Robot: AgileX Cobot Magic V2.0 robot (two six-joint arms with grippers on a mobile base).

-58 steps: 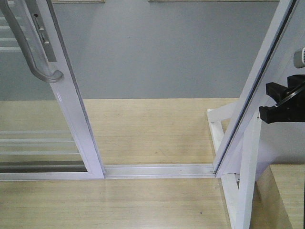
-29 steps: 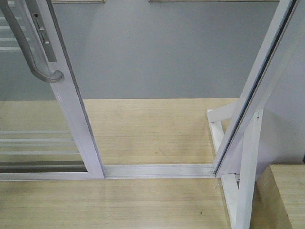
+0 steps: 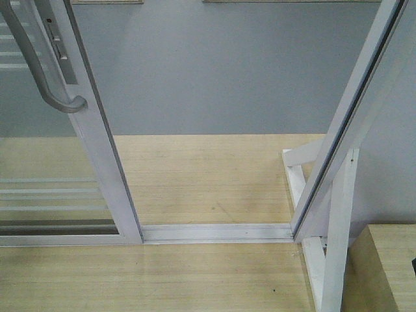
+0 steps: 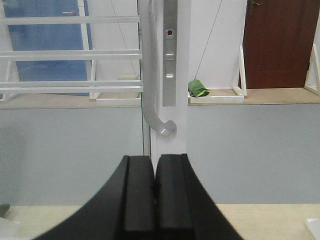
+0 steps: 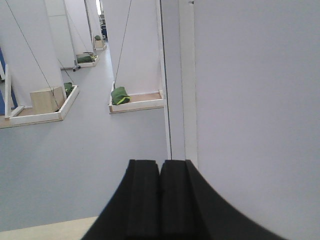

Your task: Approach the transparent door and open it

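Pressed together, the left pincer (image 4: pixel 155 187) is facing the door's handle (image 4: pixel 152 80), just below it; the right pincer (image 5: pixel 160 195), likewise closed, is pointing at the door frame (image 5: pixel 175 75), both holding nothing since the transparent door (image 3: pixel 97 149) appears slid open.

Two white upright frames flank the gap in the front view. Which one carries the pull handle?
The left one, the transparent door: its curved grey handle hooks out near the top. The right upright frame has none.
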